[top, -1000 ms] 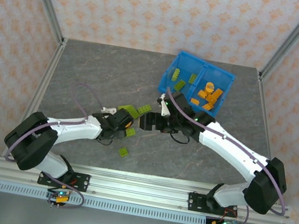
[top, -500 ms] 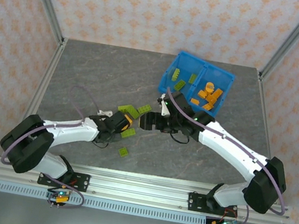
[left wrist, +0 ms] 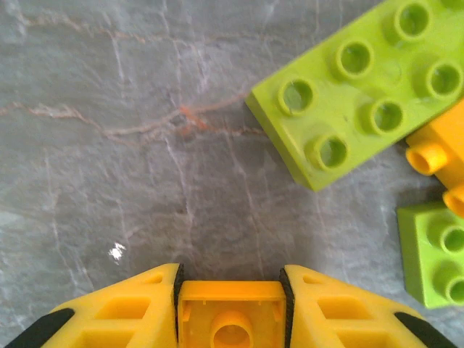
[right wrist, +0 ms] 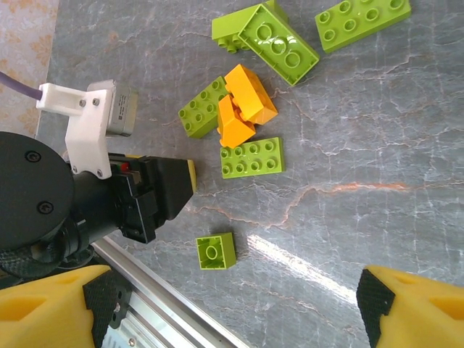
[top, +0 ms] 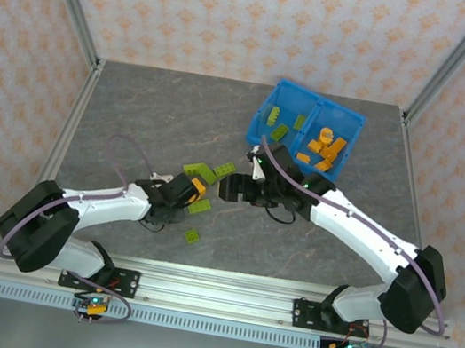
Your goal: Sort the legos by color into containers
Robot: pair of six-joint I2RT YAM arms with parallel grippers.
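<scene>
While the left tool (left wrist: pixel 230 290) is clamping a small orange brick (left wrist: pixel 230 315) over the counter (left wrist: pixel 109 145), the right tool (right wrist: pixel 232 301) is hanging wide apart above studded lime bricks (right wrist: pixel 252 157) near the blue bin (top: pixel 257 124).

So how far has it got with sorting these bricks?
Well under way. The blue bin holds green bricks in its left compartment, orange ones in its right. The left claw grips an orange brick. Several loose green bricks and another orange piece wait on the table.
</scene>
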